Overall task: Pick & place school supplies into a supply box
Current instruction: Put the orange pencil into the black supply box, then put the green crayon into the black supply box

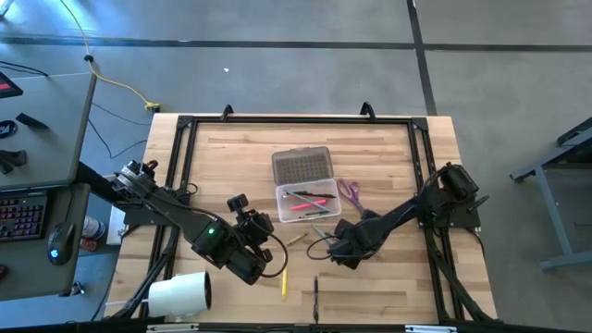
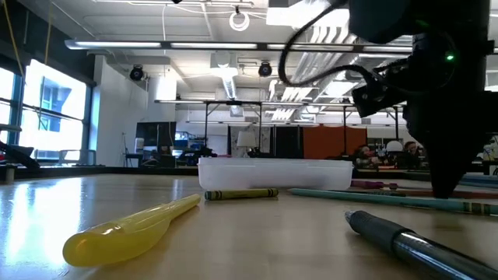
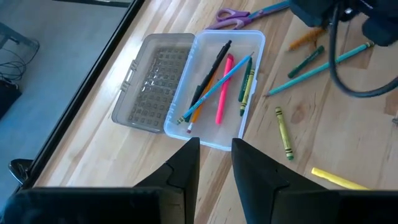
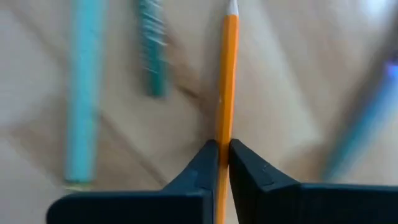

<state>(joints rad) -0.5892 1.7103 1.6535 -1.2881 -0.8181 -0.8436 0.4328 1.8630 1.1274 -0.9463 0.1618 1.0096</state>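
The clear supply box (image 1: 307, 202) lies open mid-table, its ribbed lid (image 1: 302, 166) flat on the far side. Several pens, pencils and crayons (image 3: 221, 81) lie inside. My right gripper (image 4: 224, 144) is down at the table near the box's near right corner (image 1: 335, 245), shut on an orange pencil (image 4: 227, 74). A teal pencil (image 4: 84, 93) and a green crayon (image 4: 152, 56) lie beside it. My left gripper (image 3: 216, 146) hovers open and empty on the box's near left side (image 1: 259, 227). Purple scissors (image 1: 350, 191) rest right of the box. My right gripper pinches the orange pencil's shaft (image 4: 221, 158) between its two fingers, some way back from the pointed end (image 4: 231, 7). The pencil runs on ahead along the line of the fingers. I cannot tell whether it still lies on the table or is lifted.
A yellow-green crayon (image 1: 296, 239), a yellow pen (image 1: 284, 280) and a dark pen (image 1: 315, 296) lie on the near part of the table. A big white roll (image 1: 180, 294) sits at the near left corner. A black frame (image 1: 185, 148) borders the tabletop.
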